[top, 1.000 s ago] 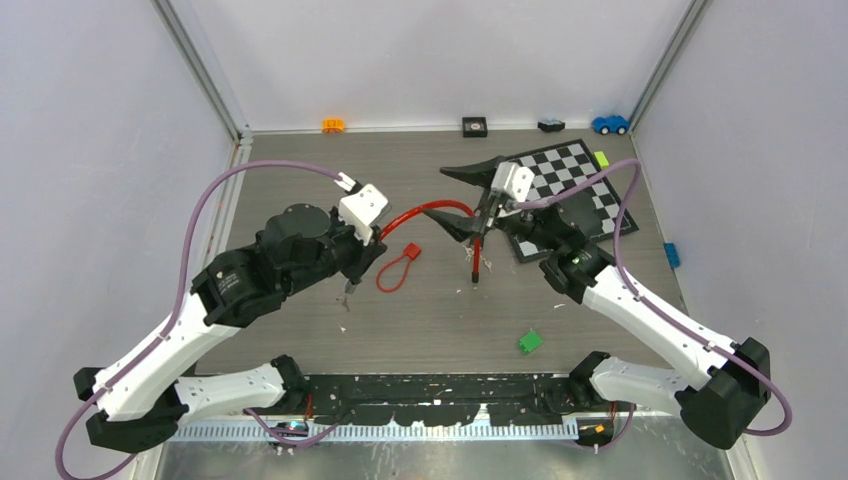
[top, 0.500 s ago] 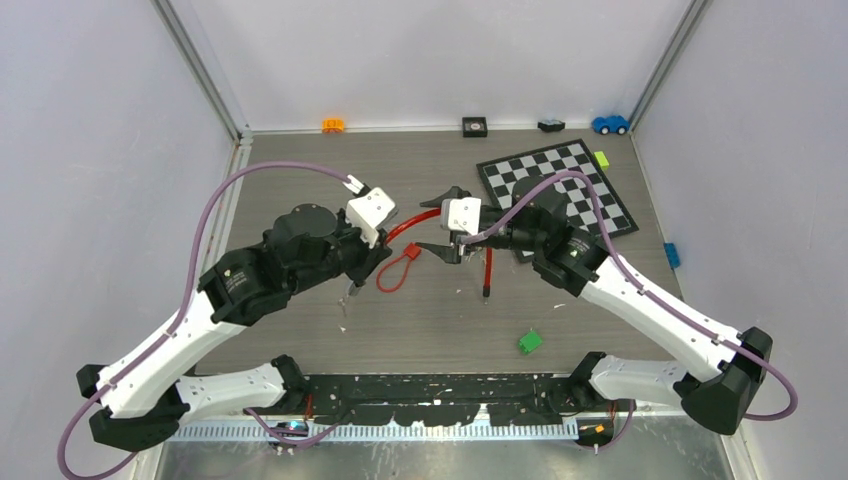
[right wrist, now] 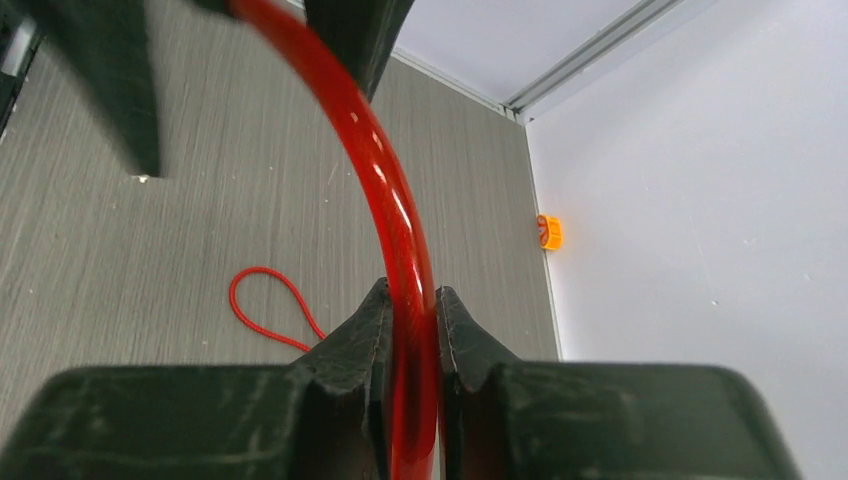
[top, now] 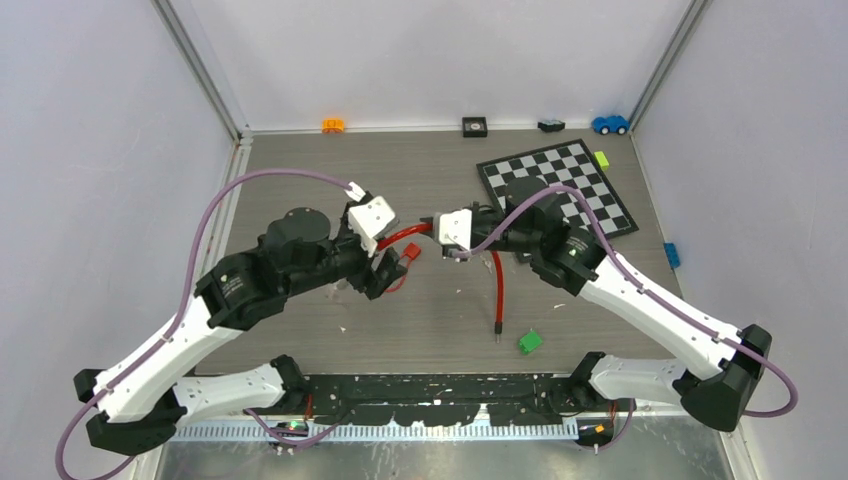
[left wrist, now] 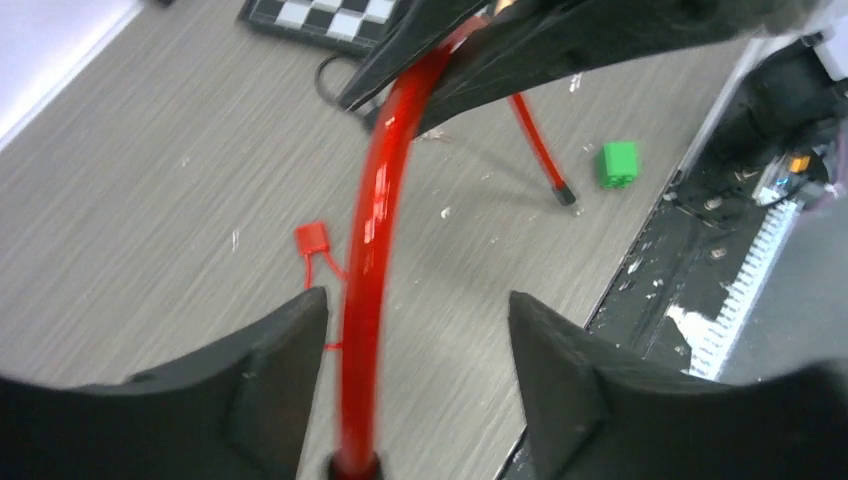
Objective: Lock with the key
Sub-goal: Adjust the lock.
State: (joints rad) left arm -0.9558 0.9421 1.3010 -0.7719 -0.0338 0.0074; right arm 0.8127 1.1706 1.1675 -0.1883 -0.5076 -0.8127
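Observation:
The lock is a red cable point(top: 497, 285) arching between my two grippers, its black-tipped free end point(top: 497, 326) near the table's front. My right gripper point(right wrist: 412, 290) is shut on the cable point(right wrist: 400, 210), just right of centre in the top view point(top: 438, 236). My left gripper point(left wrist: 418, 298) is open. The cable point(left wrist: 375, 200) runs up between its fingers, close to the left finger point(left wrist: 270, 350), and its near end reaches the frame's bottom edge. The key point(top: 410, 252), a small red head on a red cord loop point(right wrist: 265, 300), lies on the table under the grippers and shows as a red tag point(left wrist: 312, 240).
A checkered mat point(top: 590, 200) lies at the back right. A green block point(top: 529, 341) sits near the front edge, beside the cable's free end. An orange brick point(top: 333, 125), a black piece point(top: 474, 126) and a blue toy car point(top: 609, 124) line the back wall.
My right gripper moved down and closed on the cable. My left gripper's jaws opened round it. The cable's free end swung toward the front edge.

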